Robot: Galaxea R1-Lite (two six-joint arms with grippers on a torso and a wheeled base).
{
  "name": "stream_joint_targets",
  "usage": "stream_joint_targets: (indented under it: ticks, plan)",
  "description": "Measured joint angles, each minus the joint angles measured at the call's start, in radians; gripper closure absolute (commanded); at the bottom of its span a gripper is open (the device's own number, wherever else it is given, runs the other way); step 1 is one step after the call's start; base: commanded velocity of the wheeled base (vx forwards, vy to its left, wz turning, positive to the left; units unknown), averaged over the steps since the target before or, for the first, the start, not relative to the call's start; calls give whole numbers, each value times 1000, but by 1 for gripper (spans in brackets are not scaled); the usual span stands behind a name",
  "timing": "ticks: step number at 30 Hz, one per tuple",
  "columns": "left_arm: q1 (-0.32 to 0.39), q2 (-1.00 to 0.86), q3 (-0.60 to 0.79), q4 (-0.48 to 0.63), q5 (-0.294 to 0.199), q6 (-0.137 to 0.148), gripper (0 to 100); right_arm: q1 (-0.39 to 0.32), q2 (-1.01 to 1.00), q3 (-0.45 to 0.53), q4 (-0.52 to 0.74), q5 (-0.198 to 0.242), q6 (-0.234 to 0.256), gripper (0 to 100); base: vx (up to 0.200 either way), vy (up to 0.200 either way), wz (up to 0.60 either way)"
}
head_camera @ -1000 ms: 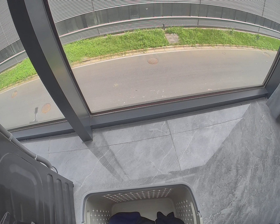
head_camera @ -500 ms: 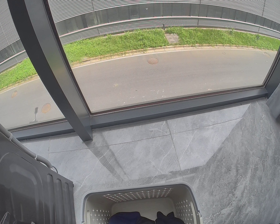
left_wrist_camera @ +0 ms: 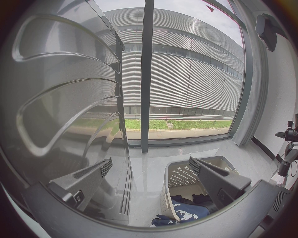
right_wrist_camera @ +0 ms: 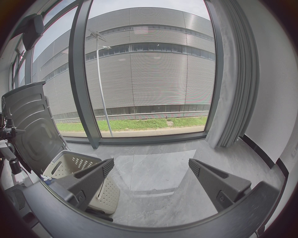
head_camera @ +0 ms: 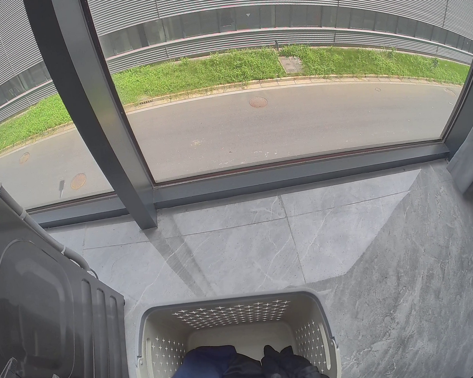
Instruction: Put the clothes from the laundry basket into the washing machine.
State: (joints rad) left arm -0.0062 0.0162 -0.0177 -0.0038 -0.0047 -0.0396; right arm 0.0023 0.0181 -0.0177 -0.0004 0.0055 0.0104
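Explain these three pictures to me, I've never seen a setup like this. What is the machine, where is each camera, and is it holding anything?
This is a wheeled robot with two arms. One picture looks down from its head. A pale laundry basket stands on the grey tiled floor before a big window, with dark clothes inside. The dark ribbed panel on the robot's left is the washing machine, apparently its back.

The other two pictures come from cameras on the wrists, each looking out between that arm's two fingers. The left arm's fingers sit close beside the machine. The right arm's fingers hang over bare floor. Both pairs are spread open and hold nothing.
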Motion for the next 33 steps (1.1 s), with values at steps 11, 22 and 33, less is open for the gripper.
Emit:
stream_joint_targets:
  ticks: [11, 22, 33]
  plan:
    - [0, 0, 0, 0, 0, 0, 0, 0, 0, 0, 0, 0, 0, 0, -200, 0, 0]
    - [0, 0, 0, 0, 0, 0, 0, 1, 0, 0, 0, 0, 0, 0, -200, 0, 0]
    - [0, 0, 0, 0, 0, 0, 0, 1, 0, 0, 0, 0, -1, 0, -200, 0, 0]
